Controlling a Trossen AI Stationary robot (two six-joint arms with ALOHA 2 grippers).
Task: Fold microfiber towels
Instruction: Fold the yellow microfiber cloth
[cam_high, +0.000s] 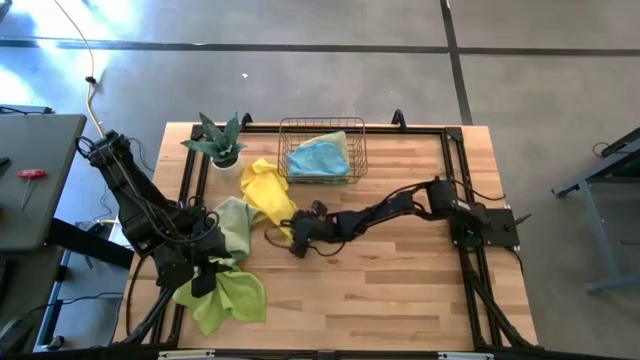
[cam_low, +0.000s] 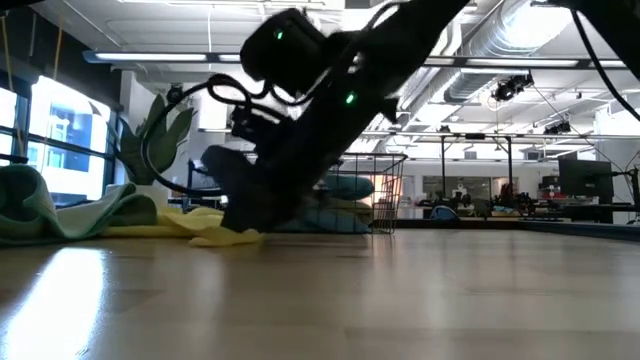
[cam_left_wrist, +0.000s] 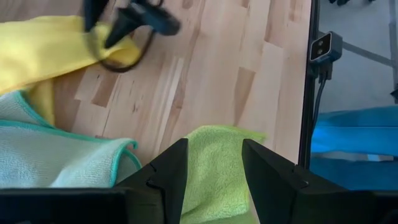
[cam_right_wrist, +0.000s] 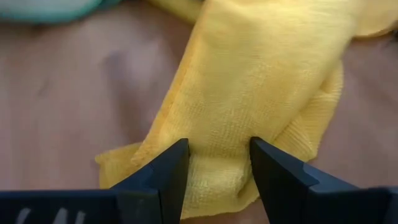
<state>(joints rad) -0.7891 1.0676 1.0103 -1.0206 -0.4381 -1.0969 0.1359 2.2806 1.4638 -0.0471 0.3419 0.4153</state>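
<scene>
A yellow towel (cam_high: 268, 192) lies crumpled on the wooden table (cam_high: 400, 290), running from the plant toward the middle. My right gripper (cam_right_wrist: 219, 149) is low at the towel's near end (cam_high: 290, 235), open, with a ridge of yellow cloth between its fingers. A pale sage towel (cam_high: 232, 222) lies bunched to the yellow towel's left. A lime green towel (cam_high: 232, 298) lies near the table's front left. My left gripper (cam_left_wrist: 214, 149) hangs open above the lime green towel, apart from it. A light blue towel (cam_high: 320, 157) rests in the wire basket (cam_high: 322, 125). My right gripper has one finger (cam_right_wrist: 165, 168) on each side of a raised fold at the yellow towel's near end (cam_right_wrist: 217, 168). It comes slanting down from the table's right. The towel lies on the table. Whether the fingers touch the cloth I cannot tell.
A spiky potted plant (cam_high: 220, 140) stands at the far left, beside the basket. A black frame rail (cam_high: 455, 170) runs along the table's edges. Bare wood stretches over the table's middle and near right.
</scene>
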